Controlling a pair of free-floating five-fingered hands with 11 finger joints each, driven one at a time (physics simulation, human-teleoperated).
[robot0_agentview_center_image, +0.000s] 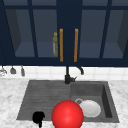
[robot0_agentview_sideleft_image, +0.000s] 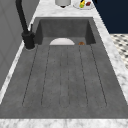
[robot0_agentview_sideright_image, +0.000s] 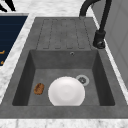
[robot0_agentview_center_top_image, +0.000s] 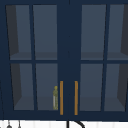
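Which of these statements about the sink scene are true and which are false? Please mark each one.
1. A white plate lies in the sink basin. True.
2. The plate covers the drain completely. False: the drain lies uncovered beside the plate's rim.
3. A small brown object lies on the basin floor, apart from the plate. True.
4. A black hand shows at the front edge of the draining board, left of a red ball. True.
5. The cabinet doors stand open. False: both glass doors are closed, their orange handles side by side.
6. The green bottle stands on the counter. False: it stands inside the cabinet, behind the left door.
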